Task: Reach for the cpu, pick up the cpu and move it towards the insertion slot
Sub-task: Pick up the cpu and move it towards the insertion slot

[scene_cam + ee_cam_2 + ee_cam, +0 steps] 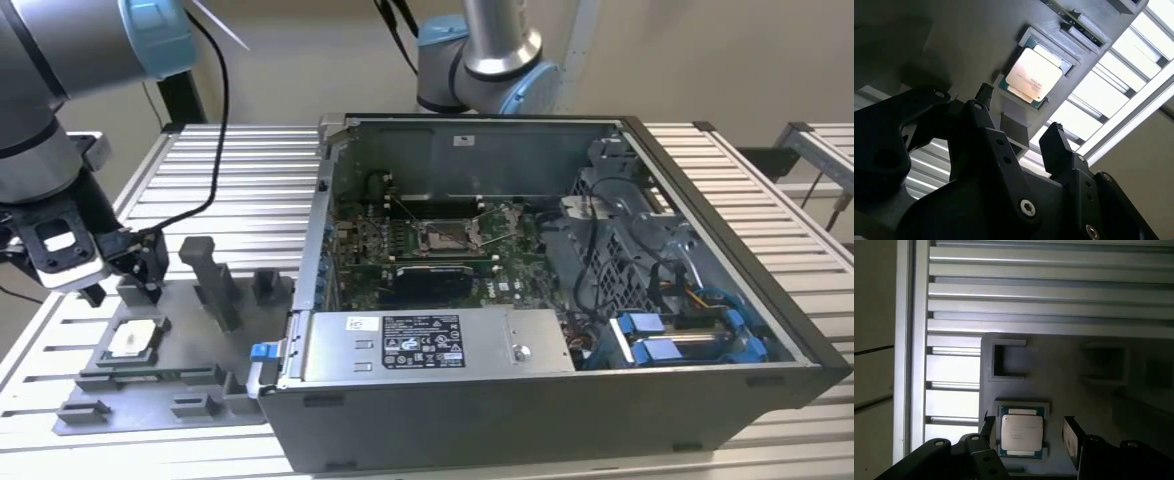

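Room above cpu (1021, 435): free, hand (1028, 430) flanking it. Toward insertion slot (443, 236): 1 tall grey post (214, 285), side wall of open-topped case (320, 205).

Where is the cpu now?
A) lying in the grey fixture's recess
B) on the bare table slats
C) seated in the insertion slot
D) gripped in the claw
A: the cpu lies flat in the grey fixture recess, and the open claw over it holds nothing.
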